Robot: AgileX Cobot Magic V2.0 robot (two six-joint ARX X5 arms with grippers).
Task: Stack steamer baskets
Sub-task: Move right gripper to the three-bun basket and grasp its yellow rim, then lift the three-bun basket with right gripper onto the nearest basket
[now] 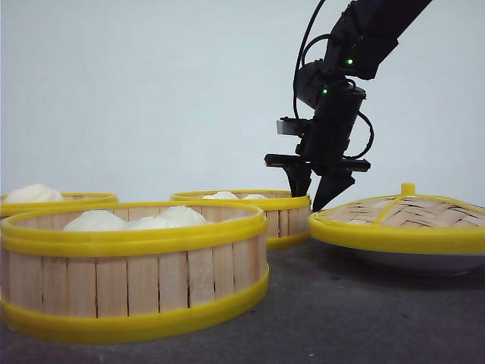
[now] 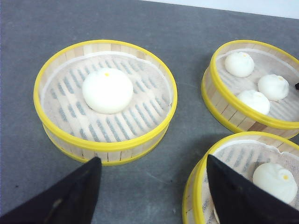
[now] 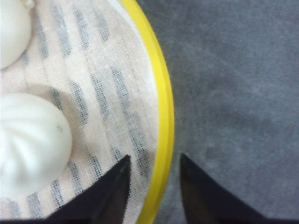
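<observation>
Three steamer baskets with slat walls and yellow rims stand apart on the grey table. The near basket (image 1: 136, 265) (image 2: 243, 182) holds buns. The far-left basket (image 1: 57, 201) (image 2: 105, 98) holds one bun. The middle back basket (image 1: 250, 208) (image 2: 252, 84) (image 3: 93, 93) holds three buns. My right gripper (image 1: 314, 186) (image 3: 155, 157) is open and straddles that basket's right rim, one finger inside and one outside, with a gap on each side. My left gripper (image 2: 153, 161) is open above the table between the far-left and near baskets, one finger over the near basket's rim. It does not show in the front view.
A domed woven lid (image 1: 402, 216) with a yellow rim rests on a white plate (image 1: 424, 264) at the right, close to the right gripper. White buns (image 2: 107, 90) lie on cloth liners in the baskets. Bare grey table (image 1: 341, 311) lies in front of the lid.
</observation>
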